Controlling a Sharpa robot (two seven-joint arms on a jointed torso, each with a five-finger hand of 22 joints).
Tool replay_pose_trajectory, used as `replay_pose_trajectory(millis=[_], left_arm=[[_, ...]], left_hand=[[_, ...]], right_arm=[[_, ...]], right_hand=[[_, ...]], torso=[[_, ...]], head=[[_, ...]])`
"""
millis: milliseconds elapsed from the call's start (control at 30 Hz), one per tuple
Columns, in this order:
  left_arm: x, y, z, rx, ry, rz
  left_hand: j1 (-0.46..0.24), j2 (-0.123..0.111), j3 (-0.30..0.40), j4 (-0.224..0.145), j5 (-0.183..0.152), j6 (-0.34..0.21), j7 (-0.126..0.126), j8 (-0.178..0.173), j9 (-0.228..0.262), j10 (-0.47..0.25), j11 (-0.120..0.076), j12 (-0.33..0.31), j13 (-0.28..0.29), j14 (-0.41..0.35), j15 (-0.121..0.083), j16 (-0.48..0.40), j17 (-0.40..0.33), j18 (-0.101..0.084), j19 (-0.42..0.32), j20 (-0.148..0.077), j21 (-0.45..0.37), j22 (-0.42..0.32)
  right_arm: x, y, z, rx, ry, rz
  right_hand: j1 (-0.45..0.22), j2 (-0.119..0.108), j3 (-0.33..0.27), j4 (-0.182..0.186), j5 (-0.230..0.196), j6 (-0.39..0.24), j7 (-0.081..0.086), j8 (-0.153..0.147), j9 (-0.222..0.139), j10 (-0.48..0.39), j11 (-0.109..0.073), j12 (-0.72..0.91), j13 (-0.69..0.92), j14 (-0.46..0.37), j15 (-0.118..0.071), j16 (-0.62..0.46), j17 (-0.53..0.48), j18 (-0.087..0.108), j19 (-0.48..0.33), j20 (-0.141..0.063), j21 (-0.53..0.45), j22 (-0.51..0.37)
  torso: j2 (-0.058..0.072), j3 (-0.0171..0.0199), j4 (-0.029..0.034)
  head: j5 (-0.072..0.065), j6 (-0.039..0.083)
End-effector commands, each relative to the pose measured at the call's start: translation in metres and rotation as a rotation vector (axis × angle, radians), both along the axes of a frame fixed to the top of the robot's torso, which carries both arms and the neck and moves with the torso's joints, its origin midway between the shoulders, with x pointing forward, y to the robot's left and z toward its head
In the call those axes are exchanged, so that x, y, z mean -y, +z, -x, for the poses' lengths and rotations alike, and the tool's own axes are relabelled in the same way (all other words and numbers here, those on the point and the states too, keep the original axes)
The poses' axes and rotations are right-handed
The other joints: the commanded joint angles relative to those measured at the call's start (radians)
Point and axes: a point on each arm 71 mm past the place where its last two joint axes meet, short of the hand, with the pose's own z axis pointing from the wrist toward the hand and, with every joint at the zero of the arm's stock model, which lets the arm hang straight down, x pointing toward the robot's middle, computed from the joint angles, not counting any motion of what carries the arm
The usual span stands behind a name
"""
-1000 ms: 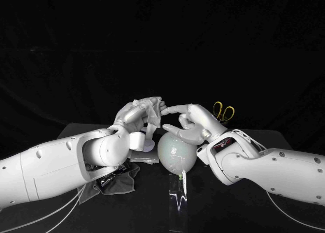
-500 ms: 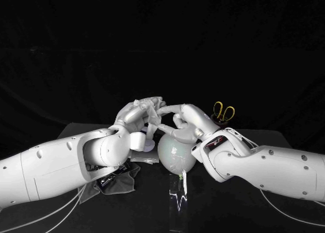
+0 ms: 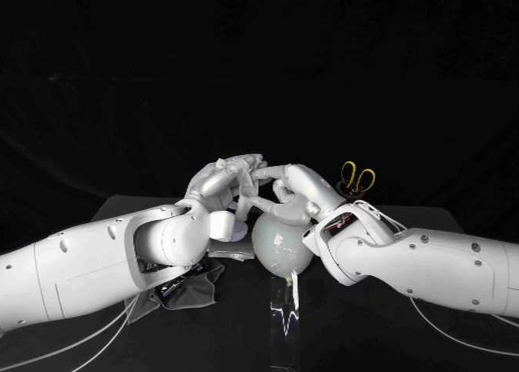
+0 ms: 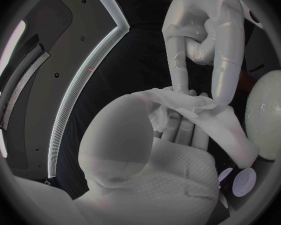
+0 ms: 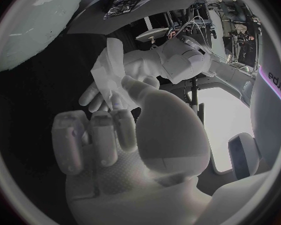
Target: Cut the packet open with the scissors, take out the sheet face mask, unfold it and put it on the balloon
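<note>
Since a second ago the right hand (image 3: 294,191) has moved only a little closer to the left hand (image 3: 219,183); its index finger was already reaching the left hand then. The left hand is raised above the table (image 3: 438,221) and clamps the sheet face mask (image 4: 206,116) between its thumb and fingers, the white sheet still crumpled and folded, hanging off the fingertips. In the left wrist view the right hand's thumb and one finger reach down to the mask's upper edge, one on each side of it, while its other fingers curl in toward the palm; we cannot tell whether that pair actually grips the sheet or only touches it. The pale balloon sits on the table just below both hands, between the two forearms. The scissors (image 3: 357,178), yellow handles up, stand behind the right arm. The dark packet (image 3: 190,288) lies by the left forearm.
</note>
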Motion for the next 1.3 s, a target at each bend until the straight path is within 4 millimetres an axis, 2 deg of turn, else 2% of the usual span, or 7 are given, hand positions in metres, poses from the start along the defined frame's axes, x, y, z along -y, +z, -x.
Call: replay_pose_trajectory(millis=[33, 300, 500, 967, 1100, 1300], left_arm=[[0.004, 0.003, 0.002, 0.018, -0.022, 0.009], [0.004, 0.003, 0.002, 0.023, -0.023, 0.008], [0.005, 0.003, 0.001, 0.027, -0.022, 0.007], [0.004, 0.003, -0.001, 0.034, -0.010, 0.005], [0.004, 0.003, -0.002, 0.035, -0.007, 0.004], [0.003, 0.003, -0.005, 0.038, 0.000, 0.003]], left_hand=[[0.002, 0.007, 0.005, 0.000, 0.004, 0.007, -0.002, 0.004, 0.001, 0.009, 0.001, -0.001, 0.000, -0.002, -0.006, -0.004, -0.001, 0.015, -0.005, 0.002, -0.006, -0.001], [0.002, 0.007, 0.006, 0.000, 0.004, 0.007, -0.002, 0.004, 0.001, 0.010, 0.001, -0.001, 0.000, -0.002, -0.006, -0.004, -0.001, 0.015, -0.006, 0.002, -0.006, -0.001], [0.003, 0.007, 0.006, 0.000, 0.004, 0.007, -0.002, 0.003, 0.001, 0.010, 0.000, -0.001, 0.000, -0.002, -0.006, -0.004, -0.001, 0.015, -0.007, 0.002, -0.006, -0.001], [0.003, 0.008, 0.008, -0.001, 0.004, 0.007, -0.002, 0.003, 0.000, 0.010, 0.000, -0.001, 0.000, -0.002, -0.006, -0.004, -0.001, 0.015, -0.008, 0.002, -0.006, -0.001], [0.003, 0.008, 0.008, -0.001, 0.004, 0.007, -0.002, 0.003, 0.000, 0.010, 0.000, -0.001, 0.000, -0.002, -0.006, -0.004, -0.001, 0.015, -0.008, 0.002, -0.006, -0.001], [0.003, 0.008, 0.008, -0.001, 0.004, 0.007, -0.002, 0.003, 0.000, 0.010, 0.000, -0.001, 0.000, -0.002, -0.006, -0.004, -0.001, 0.015, -0.008, 0.002, -0.006, -0.001]], right_arm=[[-0.003, -0.002, -0.002, -0.026, 0.015, 0.044], [-0.003, -0.006, -0.004, -0.064, 0.019, 0.094], [-0.004, -0.007, -0.003, -0.077, 0.024, 0.113], [-0.002, -0.010, -0.001, -0.102, 0.029, 0.138], [-0.003, -0.010, 0.002, -0.111, 0.043, 0.142], [-0.003, -0.010, 0.006, -0.126, 0.058, 0.139]], right_hand=[[-0.010, 0.001, -0.006, 0.002, -0.006, 0.010, 0.001, 0.004, 0.000, 0.068, 0.000, 0.002, 0.213, 0.104, -0.005, 0.003, 0.263, -0.019, 0.098, -0.008, -0.003, 0.259], [-0.033, 0.001, -0.029, 0.025, -0.006, 0.065, 0.016, 0.029, 0.006, 0.069, 0.022, 0.004, 0.215, 0.104, 0.014, 0.003, 0.263, -0.019, 0.098, 0.005, -0.003, 0.259], [-0.037, 0.005, -0.040, 0.036, -0.006, 0.114, 0.025, 0.050, 0.011, 0.071, 0.031, 0.008, 0.217, 0.104, 0.022, 0.003, 0.263, -0.019, 0.099, 0.013, -0.001, 0.260], [-0.034, 0.013, -0.042, 0.044, -0.006, 0.146, 0.016, 0.065, 0.013, 0.073, 0.024, 0.012, 0.220, 0.104, 0.019, 0.003, 0.263, -0.020, 0.100, 0.015, 0.001, 0.260], [-0.021, 0.035, -0.031, 0.047, -0.006, 0.168, 0.006, 0.076, 0.015, 0.075, 0.016, 0.016, 0.223, 0.104, 0.013, 0.003, 0.263, -0.020, 0.101, 0.011, 0.003, 0.261], [-0.019, 0.044, -0.027, 0.049, -0.006, 0.173, 0.004, 0.079, 0.015, 0.077, 0.014, 0.018, 0.224, 0.104, 0.010, 0.003, 0.263, -0.021, 0.102, 0.009, 0.005, 0.262]], torso=[[0.000, -0.0004, 0.0000], [0.000, -0.0010, 0.0003], [0.000, -0.0006, 0.0006], [0.000, -0.0004, 0.0001], [0.000, 0.0001, 0.0001], [0.000, -0.0001, -0.0008]], head=[[-0.002, -0.001], [-0.003, -0.003], [-0.004, -0.003], [-0.002, -0.006], [-0.003, -0.008], [-0.007, -0.009]])
